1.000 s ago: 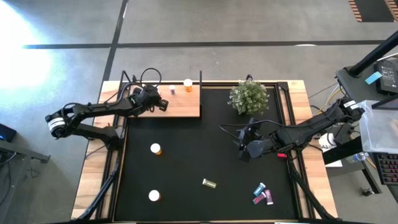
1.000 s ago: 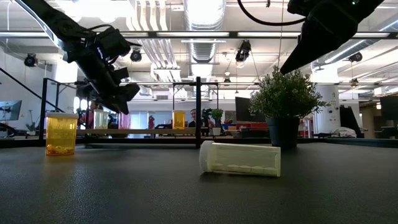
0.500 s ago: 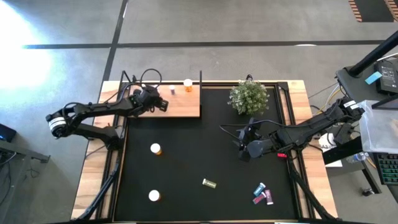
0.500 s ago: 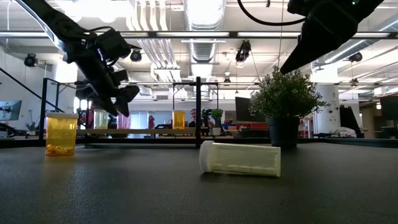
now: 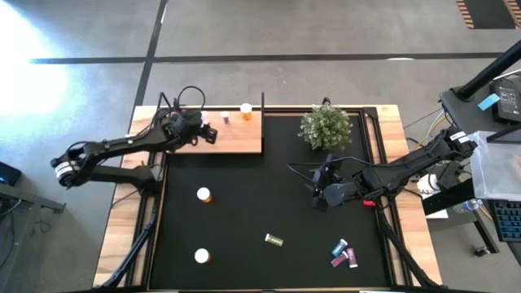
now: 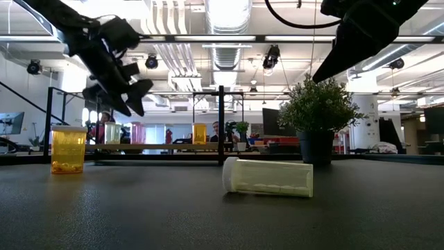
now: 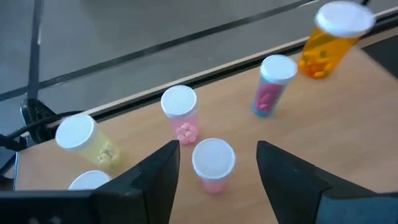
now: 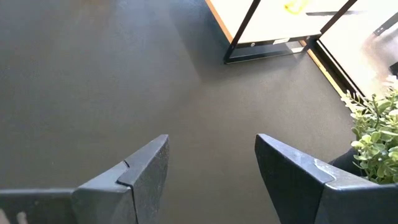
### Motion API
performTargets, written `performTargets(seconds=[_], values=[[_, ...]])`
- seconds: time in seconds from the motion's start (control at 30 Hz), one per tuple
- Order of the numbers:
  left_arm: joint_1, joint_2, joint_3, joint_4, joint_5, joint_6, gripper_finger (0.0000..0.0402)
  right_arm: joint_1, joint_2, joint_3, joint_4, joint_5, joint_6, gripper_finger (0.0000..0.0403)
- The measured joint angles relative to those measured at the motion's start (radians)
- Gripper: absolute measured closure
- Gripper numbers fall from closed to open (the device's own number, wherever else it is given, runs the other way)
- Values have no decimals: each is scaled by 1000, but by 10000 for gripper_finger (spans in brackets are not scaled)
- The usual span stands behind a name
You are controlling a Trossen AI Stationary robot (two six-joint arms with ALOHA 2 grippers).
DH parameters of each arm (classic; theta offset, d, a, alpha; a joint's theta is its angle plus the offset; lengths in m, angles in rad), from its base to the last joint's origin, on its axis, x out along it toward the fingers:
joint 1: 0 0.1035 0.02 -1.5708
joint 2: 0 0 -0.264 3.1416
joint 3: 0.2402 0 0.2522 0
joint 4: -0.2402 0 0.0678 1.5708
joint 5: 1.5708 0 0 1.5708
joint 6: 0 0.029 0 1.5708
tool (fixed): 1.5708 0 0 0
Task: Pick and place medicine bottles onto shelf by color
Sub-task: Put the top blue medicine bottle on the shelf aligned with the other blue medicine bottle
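The light-wood shelf [image 5: 232, 134] stands at the mat's far left. Several bottles stand upright on it: two pink ones [image 7: 213, 164] [image 7: 181, 114], a pink one with a bluish cap [image 7: 271, 86], an orange one [image 7: 328, 38] and a yellowish one [image 7: 84, 138]. My left gripper [image 5: 201, 132] hovers open above them; the nearest pink bottle shows between its fingers, untouched. My right gripper [image 5: 320, 192] hangs open and empty over the mat, near the plant. On the mat are an orange bottle [image 5: 203, 194], a white-capped one [image 5: 201, 255], a yellowish one on its side [image 5: 274, 240], and a blue, purple and pink cluster [image 5: 342, 254].
A small green potted plant [image 5: 325, 127] stands at the mat's far edge, right of the shelf. The shelf's thin black posts [image 5: 262, 104] rise at its edges. The black mat [image 5: 269, 195] lies between the two arms.
My left gripper has risen above the shelf and drawn back a little toward the table's left edge, staying open. The bottles on the shelf stand where they were.
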Motion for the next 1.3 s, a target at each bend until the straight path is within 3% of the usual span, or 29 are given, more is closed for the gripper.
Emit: performTargets(seconds=[0.33,0.57,0.97,1.3], values=[[-97,-134,0,4,60,41,206,0,0,0,0,0,0,174],[-261,-137,-11,232,183,41,206,0,0,0,0,0,0,174],[-683,138,-29,731,188,98,206,0,0,0,0,0,0,174],[-922,381,-25,1057,183,40,206,0,0,0,0,0,0,174]])
